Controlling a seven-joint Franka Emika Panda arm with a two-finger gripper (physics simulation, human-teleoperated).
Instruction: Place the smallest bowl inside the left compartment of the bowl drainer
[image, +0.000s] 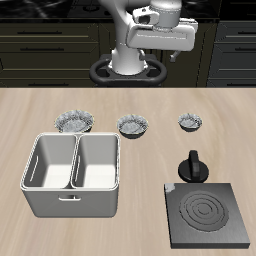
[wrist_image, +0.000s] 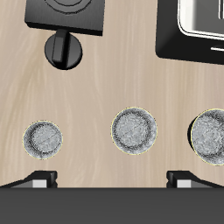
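Nearest the table's front edge sit one light grey two-well bowl drainer (image: 72, 172) and one dark square stove plate (image: 207, 218), then the stove's black knob. Farther back lie three ruffled silver-grey bowls in a row. Off to one side of the raised pincer (wrist_image: 112, 179), its fingers spread wide and holding nothing, the smallest bowl (image: 190, 122) ends the row; it looks light, stiff and shallow, so I'd pinch its rim.

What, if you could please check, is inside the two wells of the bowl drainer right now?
Both wells of the bowl drainer look empty in the exterior view. The near wall covers a strip of each floor; the wrist view shows only its corner.
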